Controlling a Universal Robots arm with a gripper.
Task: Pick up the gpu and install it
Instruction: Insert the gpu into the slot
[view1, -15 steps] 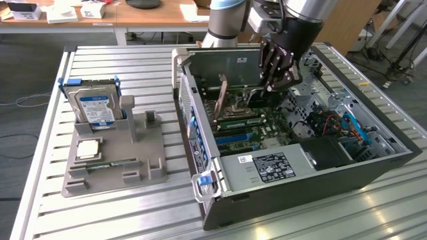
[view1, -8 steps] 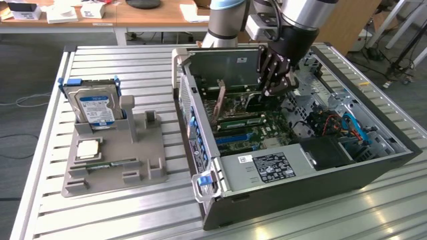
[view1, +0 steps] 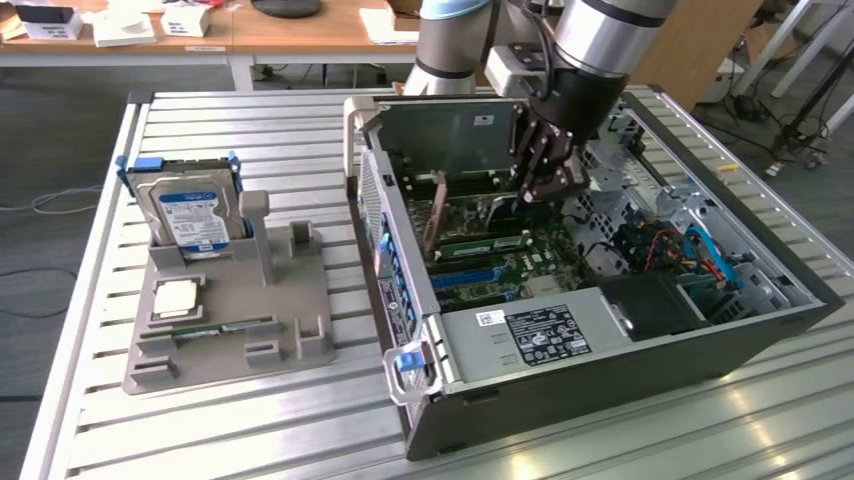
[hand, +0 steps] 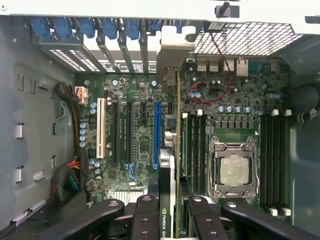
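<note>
The gpu (hand: 169, 165) appears edge-on in the wrist view as a thin dark card, its silver end bracket (hand: 172, 65) pointing toward the case's rear slots. My gripper (hand: 172, 212) is opening around it, one black finger (hand: 145, 215) on each side near a green logo. The card hangs upright over the motherboard (hand: 135, 100), beside the blue slot (hand: 157, 130); I cannot tell whether it touches the board. In the exterior view my gripper (view1: 547, 180) reaches down into the open computer case (view1: 747, 320).
A CPU socket (hand: 233, 167) and memory slots lie just beside the card. Outside the case, toward the exterior view's left, a grey holder (view1: 267, 320) carries a blue-labelled hard drive (view1: 194, 215), a processor chip (view1: 176, 298) and a RAM stick (view1: 200, 330). Case walls surround the gripper.
</note>
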